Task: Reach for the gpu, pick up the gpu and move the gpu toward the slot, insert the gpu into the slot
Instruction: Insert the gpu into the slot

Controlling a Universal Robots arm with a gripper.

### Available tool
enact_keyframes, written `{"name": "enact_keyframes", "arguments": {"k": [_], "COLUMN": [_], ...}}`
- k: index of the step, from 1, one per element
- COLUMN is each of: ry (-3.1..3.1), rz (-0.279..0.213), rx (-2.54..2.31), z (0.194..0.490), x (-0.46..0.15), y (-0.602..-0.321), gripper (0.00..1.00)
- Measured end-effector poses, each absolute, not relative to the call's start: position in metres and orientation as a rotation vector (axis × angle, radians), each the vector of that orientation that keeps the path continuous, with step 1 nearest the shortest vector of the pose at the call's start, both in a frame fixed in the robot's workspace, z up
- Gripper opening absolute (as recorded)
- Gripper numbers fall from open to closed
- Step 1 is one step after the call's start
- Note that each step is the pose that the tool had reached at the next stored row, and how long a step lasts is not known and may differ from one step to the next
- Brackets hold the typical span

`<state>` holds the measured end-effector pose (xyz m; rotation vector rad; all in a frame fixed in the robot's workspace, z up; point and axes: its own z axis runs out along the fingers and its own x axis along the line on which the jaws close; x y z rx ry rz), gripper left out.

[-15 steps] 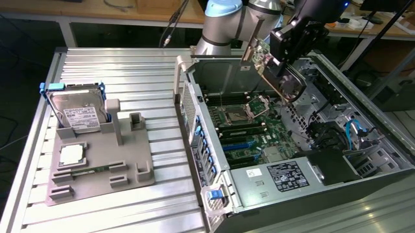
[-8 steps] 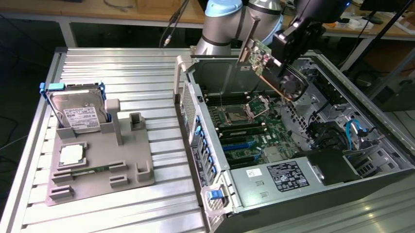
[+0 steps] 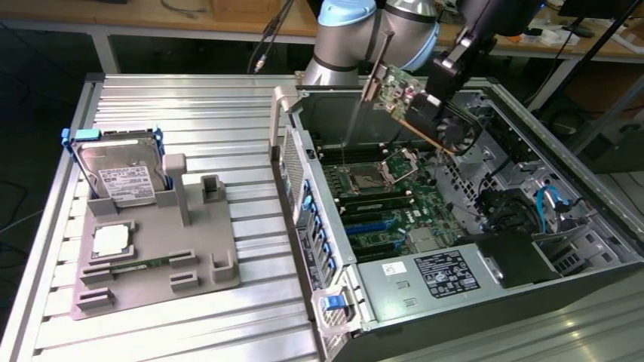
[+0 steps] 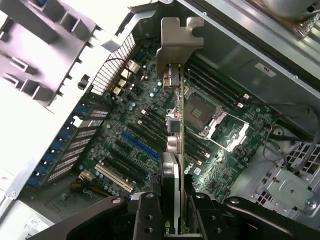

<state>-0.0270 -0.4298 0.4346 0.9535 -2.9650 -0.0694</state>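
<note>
My gripper (image 3: 441,81) is shut on the gpu (image 3: 405,92), a dark card with a silvery bracket, and holds it in the air above the open computer case near its back wall. In the wrist view the gpu (image 4: 178,131) appears edge-on between my fingers (image 4: 146,216), its bracket (image 4: 179,41) pointing away from me. Below it on the green motherboard lies the slot (image 4: 141,145), a long narrow blue connector. The gpu hangs well above the board, apart from the slot (image 3: 369,226), which lies nearer the case's front than the card in the exterior view.
The square CPU socket (image 3: 388,169) and black memory sockets (image 3: 387,197) sit on the board under the card. A power supply (image 3: 443,273) and blue cables (image 3: 550,204) fill the case's near right. On the exterior view's left, a grey fixture (image 3: 191,249) holds a hard drive (image 3: 121,179).
</note>
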Motion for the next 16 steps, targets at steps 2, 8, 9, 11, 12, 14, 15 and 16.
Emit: {"name": "enact_keyframes", "arguments": {"k": [2, 8, 9, 11, 12, 14, 15, 16], "ry": [-2.944, -2.88, -2.868, -2.843, -2.82, -2.793, -2.781, -2.768], "rz": [-0.068, -0.066, -0.065, -0.065, -0.064, -0.063, -0.062, -0.062], "rx": [1.014, 1.177, 1.205, 1.26, 1.311, 1.365, 1.387, 1.413], "z": [0.4345, 0.4341, 0.4341, 0.4339, 0.4338, 0.4336, 0.4336, 0.4335], "x": [-0.027, -0.027, -0.027, -0.027, -0.027, -0.027, -0.027, -0.027], "y": [-0.4298, -0.4298, -0.4298, -0.4298, -0.4298, -0.4298, -0.4298, -0.4298], "gripper": [0.27, 0.27, 0.27, 0.27, 0.27, 0.27, 0.27, 0.27]}}
